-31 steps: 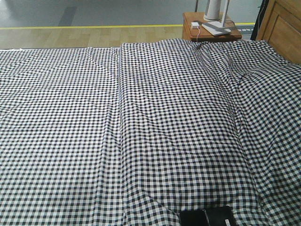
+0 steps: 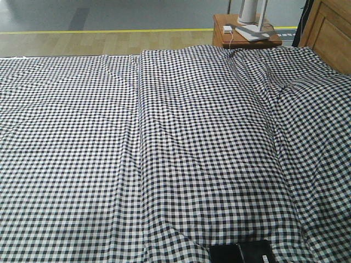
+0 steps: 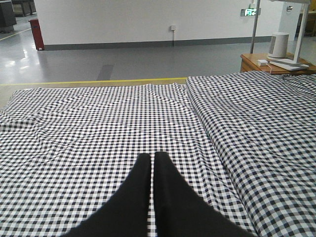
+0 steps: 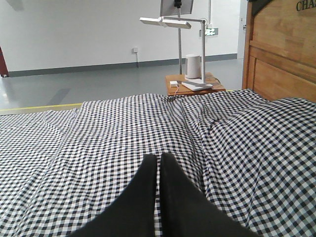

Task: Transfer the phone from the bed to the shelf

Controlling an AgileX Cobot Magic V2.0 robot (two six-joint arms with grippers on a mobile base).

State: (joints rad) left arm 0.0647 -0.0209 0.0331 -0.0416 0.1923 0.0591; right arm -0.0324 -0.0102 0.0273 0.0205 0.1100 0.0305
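Left gripper [image 3: 152, 159]: two black fingers pressed flat together with only a hairline seam between them, nothing pinched, hanging low over the checked sheet at the bottom centre of its wrist view; whether the tips touch the cloth cannot be told. Right gripper [image 4: 159, 158]: likewise closed tight and empty, bottom centre of its own view, over the same sheet. The phone [image 2: 242, 252]: a flat glossy black slab with a small white mark near its right end, lying on the bed [image 2: 164, 137] at the bottom edge of the front view, right of centre, partly cut off by the frame. Bedside table [image 2: 247, 35]: reddish-brown, upper right, beside the wooden headboard [image 2: 329, 33], carrying a white lamp [image 4: 182, 22].
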